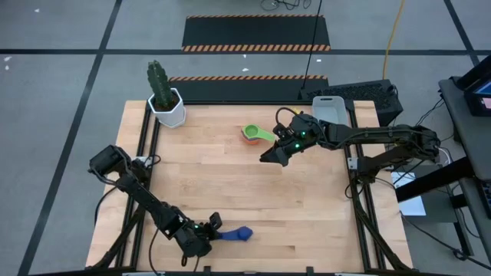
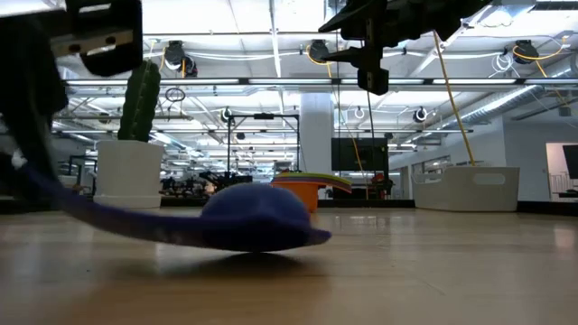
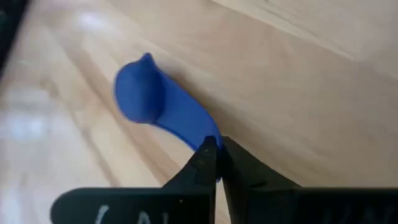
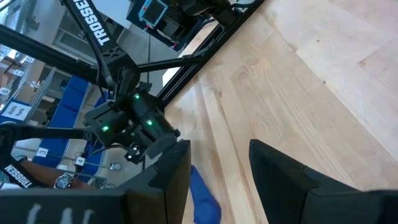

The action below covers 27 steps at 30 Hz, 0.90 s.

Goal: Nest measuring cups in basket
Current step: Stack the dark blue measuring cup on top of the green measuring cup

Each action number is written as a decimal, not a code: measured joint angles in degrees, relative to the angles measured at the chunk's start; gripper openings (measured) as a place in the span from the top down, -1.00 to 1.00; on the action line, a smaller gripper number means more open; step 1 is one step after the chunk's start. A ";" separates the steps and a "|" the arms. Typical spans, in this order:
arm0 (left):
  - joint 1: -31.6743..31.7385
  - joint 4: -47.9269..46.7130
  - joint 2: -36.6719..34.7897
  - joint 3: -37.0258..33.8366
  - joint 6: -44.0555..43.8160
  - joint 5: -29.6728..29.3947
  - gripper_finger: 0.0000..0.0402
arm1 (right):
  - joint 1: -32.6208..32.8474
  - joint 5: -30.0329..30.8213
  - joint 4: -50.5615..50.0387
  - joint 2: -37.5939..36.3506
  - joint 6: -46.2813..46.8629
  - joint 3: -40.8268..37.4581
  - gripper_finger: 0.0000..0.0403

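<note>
A dark blue measuring cup (image 1: 240,233) lies near the table's near edge, with its bowl (image 3: 143,93) on the wood. My left gripper (image 1: 213,227) is shut on its handle. A green cup sits nested in an orange one (image 1: 252,133) at the far middle of the table. My right gripper (image 1: 275,157) hangs open above the table just near-right of that pair, with nothing between its fingers. The pale grey basket (image 1: 331,110) stands at the far right corner. My left gripper pinches the free end of the dark blue cup's flat handle (image 3: 199,134) between its two fingertips. The fingers slant down from the table's left and run along the handle. The bowl rests on the table and the handle rises toward the fingers.
A white hexagonal pot with a cactus (image 1: 167,107) stands at the far left corner. Bare wood lies between the blue cup and the nested pair. The right arm (image 1: 368,138) reaches in over the table's right edge, close to the basket.
</note>
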 joint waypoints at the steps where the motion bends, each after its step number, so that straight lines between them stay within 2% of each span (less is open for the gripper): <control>1: 0.10 -0.10 0.00 0.60 -0.26 -0.89 0.95 | 0.00 0.00 -0.02 0.00 0.00 0.00 0.22; 5: 1.31 -1.67 -0.72 3.65 -2.40 -4.09 0.96 | 0.00 -0.18 0.19 0.00 0.32 0.00 0.22; 8: 3.34 -5.23 -2.38 6.64 -7.84 -6.65 0.97 | -0.06 -0.07 0.98 0.00 1.42 0.00 0.22; 14: 8.24 -15.14 -8.83 8.18 -18.79 -13.31 0.97 | -1.82 -0.02 2.40 -1.94 1.72 0.02 0.22; 18: 11.86 -17.55 -13.70 8.22 -24.14 -15.58 0.97 | -3.76 0.26 4.51 -3.99 1.74 0.02 0.22; 23: 16.56 -15.86 -20.43 8.22 -28.72 -19.70 0.97 | -6.20 1.77 8.24 -7.39 1.38 0.02 0.22; 27: 21.50 -9.59 -25.20 8.22 -31.19 -22.35 0.97 | -8.16 2.17 8.18 -10.48 0.23 0.02 0.22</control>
